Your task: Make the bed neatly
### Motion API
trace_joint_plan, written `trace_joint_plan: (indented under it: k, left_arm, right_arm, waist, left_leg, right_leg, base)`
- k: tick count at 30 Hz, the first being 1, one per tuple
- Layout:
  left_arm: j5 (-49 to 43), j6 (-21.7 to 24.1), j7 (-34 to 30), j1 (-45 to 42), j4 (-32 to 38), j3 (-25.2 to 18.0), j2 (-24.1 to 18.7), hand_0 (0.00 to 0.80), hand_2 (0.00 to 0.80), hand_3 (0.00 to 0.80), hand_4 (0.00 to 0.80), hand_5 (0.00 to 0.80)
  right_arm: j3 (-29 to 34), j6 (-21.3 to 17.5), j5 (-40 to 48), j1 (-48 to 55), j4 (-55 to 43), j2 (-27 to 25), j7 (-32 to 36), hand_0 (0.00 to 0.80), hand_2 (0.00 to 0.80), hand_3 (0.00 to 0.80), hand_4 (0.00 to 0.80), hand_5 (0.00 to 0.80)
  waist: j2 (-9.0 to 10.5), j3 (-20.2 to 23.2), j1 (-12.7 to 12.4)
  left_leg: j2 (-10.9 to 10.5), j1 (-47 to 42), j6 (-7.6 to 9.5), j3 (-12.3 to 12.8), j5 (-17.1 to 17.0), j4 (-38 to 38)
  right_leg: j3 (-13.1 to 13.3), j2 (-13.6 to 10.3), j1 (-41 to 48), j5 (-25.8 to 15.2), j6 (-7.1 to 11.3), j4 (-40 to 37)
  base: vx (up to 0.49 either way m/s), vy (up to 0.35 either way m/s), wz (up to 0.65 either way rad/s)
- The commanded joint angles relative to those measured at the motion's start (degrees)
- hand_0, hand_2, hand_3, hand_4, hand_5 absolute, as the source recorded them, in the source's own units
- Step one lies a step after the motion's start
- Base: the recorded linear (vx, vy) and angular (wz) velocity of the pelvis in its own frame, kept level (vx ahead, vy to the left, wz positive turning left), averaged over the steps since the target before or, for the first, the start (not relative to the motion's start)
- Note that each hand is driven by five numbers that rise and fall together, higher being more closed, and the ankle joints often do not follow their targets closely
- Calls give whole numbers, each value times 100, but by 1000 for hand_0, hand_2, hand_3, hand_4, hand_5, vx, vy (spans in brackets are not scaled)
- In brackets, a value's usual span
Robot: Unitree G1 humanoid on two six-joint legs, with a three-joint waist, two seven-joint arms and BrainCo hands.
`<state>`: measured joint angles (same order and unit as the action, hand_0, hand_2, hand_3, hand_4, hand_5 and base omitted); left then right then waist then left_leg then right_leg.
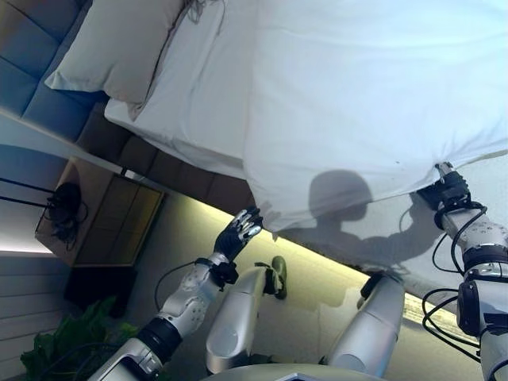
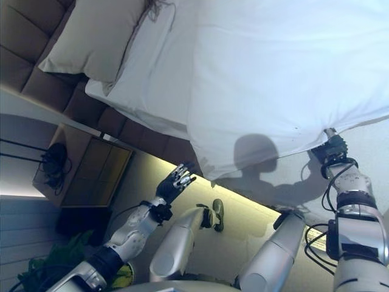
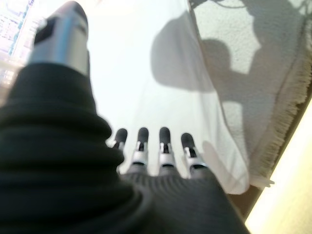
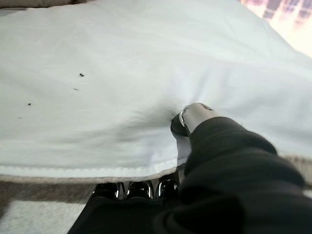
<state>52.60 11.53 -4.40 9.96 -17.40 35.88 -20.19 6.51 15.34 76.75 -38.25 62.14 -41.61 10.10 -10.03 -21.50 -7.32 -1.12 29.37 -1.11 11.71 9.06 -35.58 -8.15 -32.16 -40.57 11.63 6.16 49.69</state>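
A white duvet (image 1: 373,95) covers most of the bed, and its near edge hangs over the side. A white pillow (image 1: 119,48) lies at the head end on the white sheet (image 1: 202,87). My right hand (image 1: 448,190) is shut on the duvet's near edge. In the right wrist view the thumb lies on top of the duvet (image 4: 122,73) and the fingers (image 4: 141,187) are under its hem. My left hand (image 1: 240,230) is open and empty, just left of the duvet's hanging corner. In the left wrist view its straight fingers (image 3: 165,146) point at the cloth (image 3: 146,73).
A dark padded headboard (image 1: 32,55) stands behind the pillow. A wooden nightstand (image 1: 103,210) with a dark object (image 1: 65,202) on it stands beside the bed. A green plant (image 1: 71,337) is at the lower left. A fringed blanket (image 3: 263,97) hangs under the duvet.
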Motion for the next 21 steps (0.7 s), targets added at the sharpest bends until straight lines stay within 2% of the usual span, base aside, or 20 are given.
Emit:
trace_joint_plan:
  k: [1,4,6,9,12,17,21]
  left_arm:
    - [-67,116,136,-68,283,-345,52,0,0,0,0,0]
    - [-632,51,642,-122,333,-417,23,0,0,0,0,0]
    - [-1736,42,1421,-151,303,-395,-57,0,0,0,0,0]
    - [-3980,-193,2788,-70,284,-373,-271,0,0,0,0,0]
    - [-4945,-562,3436,85,238,-352,-403,0,0,0,0,0]
    - [-6105,-975,3714,426,205,-185,-314,0,0,0,0,0]
    - [-6523,-1571,4031,727,-28,53,-73,0,0,0,0,0]
  right_arm:
    - [-198,-191,-583,-332,-776,26,463,800,800,800,800,800]
    - [-517,-447,-1260,-98,-1381,341,540,800,800,800,800,800]
    - [-728,-575,-1460,87,-1684,598,398,800,800,800,800,800]
    - [-949,-452,-1420,210,-2031,922,35,800,800,800,800,800]
    - [-1167,-283,-1194,261,-2278,1178,-311,800,800,800,800,800]
    - [-1681,-196,-1213,363,-2622,1690,-370,800,800,800,800,800]
    - [-2182,-180,-1264,488,-3059,2124,-582,800,800,800,800,800]
  waist:
    - [55,91,-84]
    - [145,221,-83]
    - [177,305,-99]
    - [188,424,-123]
    - [170,539,-117]
    - [131,693,-72]
    - [164,803,17]
  left_leg:
    - [385,-219,79,-212,-391,141]
    - [353,-551,75,-214,-423,363]
    - [338,-786,77,-218,-445,509]
    - [316,-1128,55,-234,-514,778]
    - [283,-1371,41,-246,-593,1036]
    - [273,-1678,31,-187,-674,1370]
    - [245,-1835,-6,-132,-628,1426]
  right_leg:
    - [-26,-25,412,-2112,404,-1612]
    - [-114,-37,754,-2188,403,-1864]
    - [-165,-30,999,-2218,405,-2025]
    - [-249,-24,1372,-2241,404,-2286]
    - [-288,0,1624,-2253,392,-2508]
    - [-423,-30,1978,-2256,399,-2851]
    - [-455,-88,2167,-2271,427,-3016]
  base:
    - [7,-41,-1]
    - [94,-11,-5]
    - [157,8,-7]
    - [150,33,-13]
    - [86,48,-4]
    - [45,47,-4]
    - [58,11,-4]
